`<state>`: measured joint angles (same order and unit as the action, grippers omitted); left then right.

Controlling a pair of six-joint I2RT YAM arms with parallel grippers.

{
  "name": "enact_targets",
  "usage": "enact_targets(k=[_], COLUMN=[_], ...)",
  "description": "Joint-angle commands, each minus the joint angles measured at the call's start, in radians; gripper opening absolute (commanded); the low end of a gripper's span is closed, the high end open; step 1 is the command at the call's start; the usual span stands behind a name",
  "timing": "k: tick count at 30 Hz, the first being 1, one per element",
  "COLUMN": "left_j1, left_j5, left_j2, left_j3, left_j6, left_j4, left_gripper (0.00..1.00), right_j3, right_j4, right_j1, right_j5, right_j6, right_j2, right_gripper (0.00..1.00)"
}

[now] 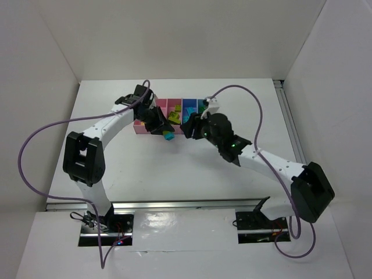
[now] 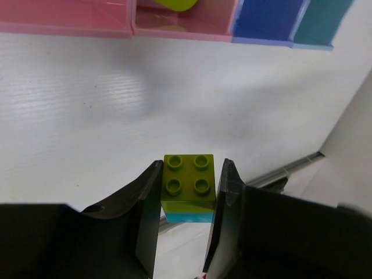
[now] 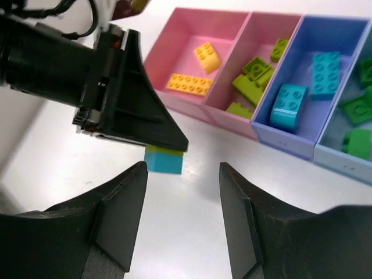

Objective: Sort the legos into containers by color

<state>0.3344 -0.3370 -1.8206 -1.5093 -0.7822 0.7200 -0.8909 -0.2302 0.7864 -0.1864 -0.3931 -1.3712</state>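
Observation:
My left gripper [image 2: 192,170] is shut on a lime green lego [image 2: 189,180] that has a cyan lego [image 2: 189,217] stuck under it. It holds the pair above the table, just in front of the containers [image 1: 175,105]. In the top view the left gripper [image 1: 160,128] shows the cyan lego [image 1: 168,138] at its tip. My right gripper [image 3: 183,174] is open and empty, close beside the held pair [image 3: 164,160]. The wide pink bin [image 3: 168,42] holds yellow legos [image 3: 207,53], the narrow pink bin [image 3: 264,28] lime green ones [image 3: 253,74], the blue-violet bin [image 3: 290,143] cyan ones [image 3: 288,106], and the light blue bin [image 3: 344,166] dark green ones [image 3: 357,143].
The right gripper [image 1: 190,127] sits in front of the bin row, near the left gripper. White walls enclose the table on the left, back and right. A metal rail [image 1: 174,204] runs along the near edge.

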Motion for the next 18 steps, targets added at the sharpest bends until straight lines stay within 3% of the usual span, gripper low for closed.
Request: enact_targets(k=[1, 3, 10, 16, 18], left_j1=[-0.024, -0.024, -0.044, -0.064, -0.064], left_j5=[-0.146, -0.218, -0.491, -0.782, -0.832], left_j2=[0.113, 0.148, 0.211, 0.196, 0.184], left_j3=[0.050, 0.109, 0.207, 0.282, 0.282], left_j6=[0.092, 0.116, 0.178, 0.094, 0.093], left_j4=[-0.167, -0.244, -0.487, -0.762, -0.778], left_gripper=[0.00, 0.00, 0.00, 0.00, 0.00], right_j3=[0.038, 0.047, 0.047, 0.090, 0.090], right_j4=[0.055, 0.022, -0.131, -0.279, -0.300], right_j1=[-0.123, -0.197, -0.344, -0.389, -0.400], right_j5=[0.431, 0.598, 0.954, 1.148, 1.188], right_j6=[-0.187, -0.249, -0.421, -0.483, -0.483], right_j2=[0.040, 0.049, -0.005, -0.025, -0.035], right_gripper=[0.60, 0.62, 0.68, 0.71, 0.72])
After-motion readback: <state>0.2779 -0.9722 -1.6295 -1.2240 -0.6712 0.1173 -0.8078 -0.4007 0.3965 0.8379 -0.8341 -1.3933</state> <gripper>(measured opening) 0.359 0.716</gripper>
